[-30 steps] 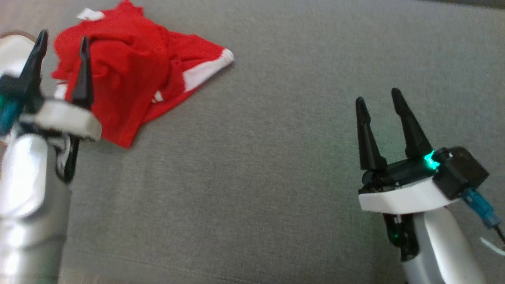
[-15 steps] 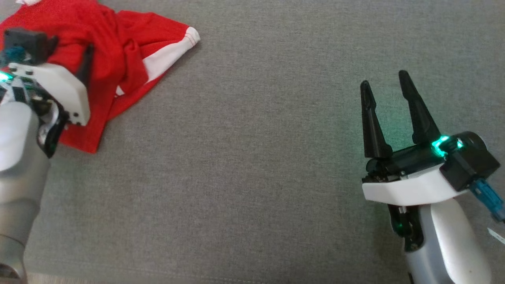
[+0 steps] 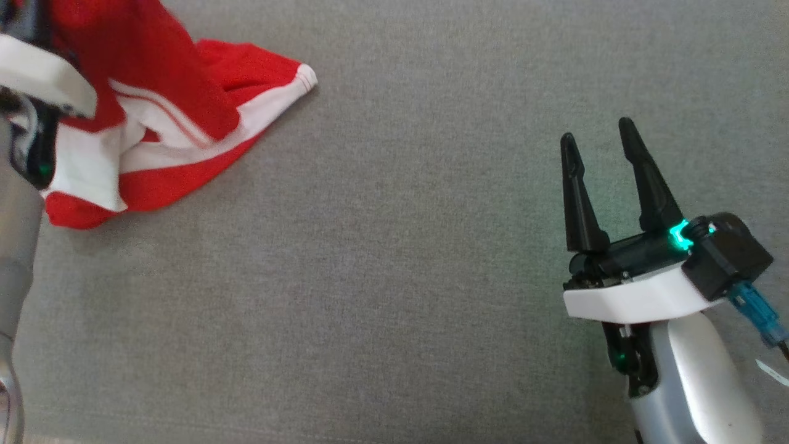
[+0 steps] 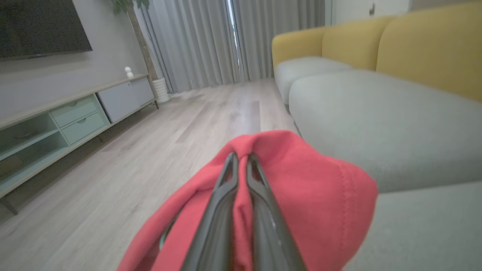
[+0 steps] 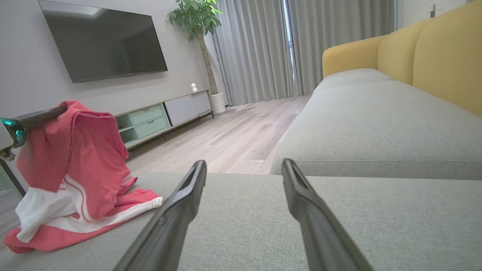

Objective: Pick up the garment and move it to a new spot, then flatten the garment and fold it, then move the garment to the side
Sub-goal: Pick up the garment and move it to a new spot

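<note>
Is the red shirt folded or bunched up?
Bunched up: the shirt hangs crumpled from the jaws of the left gripper, bottom heaped on the couch.

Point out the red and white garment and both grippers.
red and white cloth garment (image 3: 185, 92), head view, red fold
dark-fingered left gripper (image 4: 241, 158), left wrist view, between fingertips
dark-fingered right gripper (image 3: 596, 132), head view, between fingertips

Garment (image 3: 161, 68) — upper part cut off at the head view's top edge, left side behind the left arm (image 3: 37, 80); blurred in the left wrist view.
</note>
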